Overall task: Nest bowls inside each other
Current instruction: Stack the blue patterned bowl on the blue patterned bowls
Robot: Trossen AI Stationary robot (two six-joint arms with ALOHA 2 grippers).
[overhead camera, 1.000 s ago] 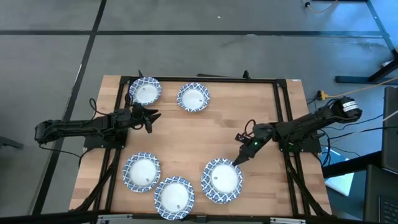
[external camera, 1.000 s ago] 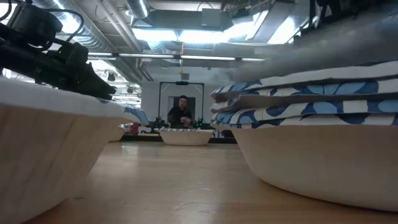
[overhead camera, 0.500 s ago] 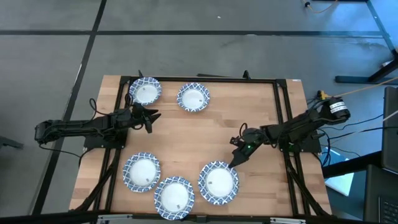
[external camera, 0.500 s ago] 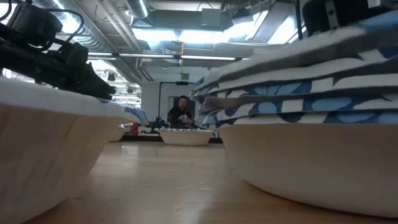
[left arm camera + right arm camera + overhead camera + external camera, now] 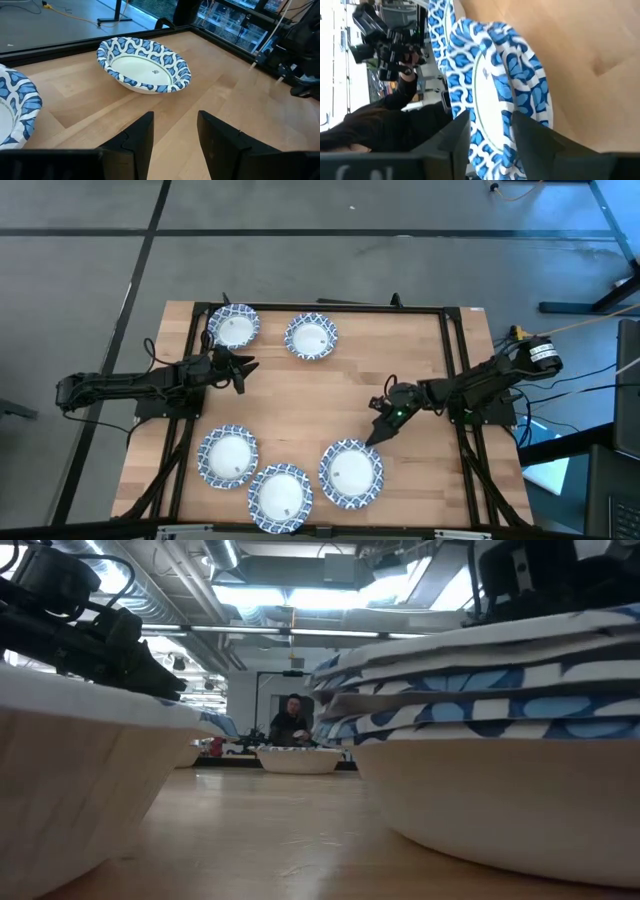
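The bowls [image 5: 351, 473] are plain white inside, each with a wide rim of blue-and-white geometric shapes, and from table height the stacked one [image 5: 500, 670] shows bands of that same blue and white over a pale, unpatterned outer wall. They sit on a light, honey-coloured wooden table [image 5: 300, 395] edged by a black frame [image 5: 455, 370], on a grey floor [image 5: 300, 240] crossed by dark lines. Both arms [image 5: 140, 383] are black, and the person [image 5: 291, 720] far back seems to wear dark clothing, though that is hard to make out.
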